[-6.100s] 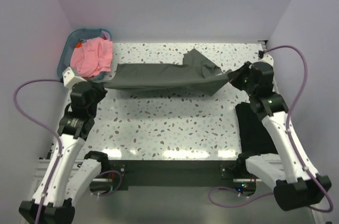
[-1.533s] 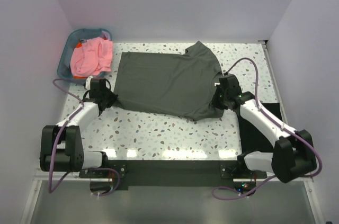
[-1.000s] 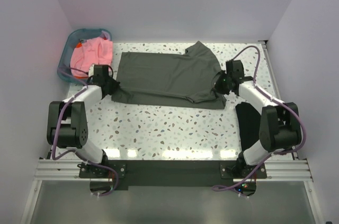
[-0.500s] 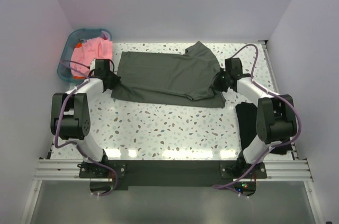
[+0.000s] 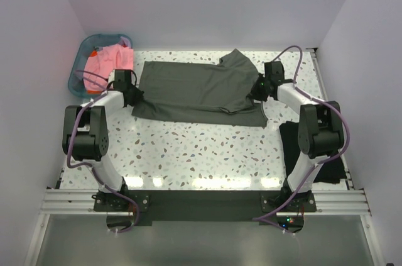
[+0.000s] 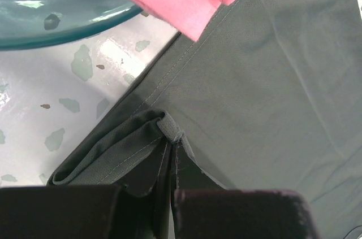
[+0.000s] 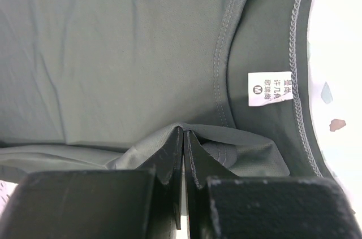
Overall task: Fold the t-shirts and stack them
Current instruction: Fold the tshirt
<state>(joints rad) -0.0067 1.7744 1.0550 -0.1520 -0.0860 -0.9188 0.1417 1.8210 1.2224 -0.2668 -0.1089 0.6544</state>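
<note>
The olive shirt [image 5: 198,90] is lying spread across the far half of the worktop [image 5: 201,153], its near edge looking doubled over. The left fingers [image 6: 181,199] are pinching closed on a bunched fold at its left edge, beside the basket [image 5: 76,74], where the pink shirt [image 5: 110,60] is spilling over the rim. The right fingers [image 7: 172,165] are clamping tight on cloth just below the collar, near the label [image 7: 266,88]. The black shirt [image 5: 291,149] is lying at the worktop's right edge, partly under the right arm [image 5: 317,131].

Robot lab booth: plain white walls [image 5: 207,2], speckled table [image 5: 201,146], alu. rail [image 5: 69,200] in front.
</note>
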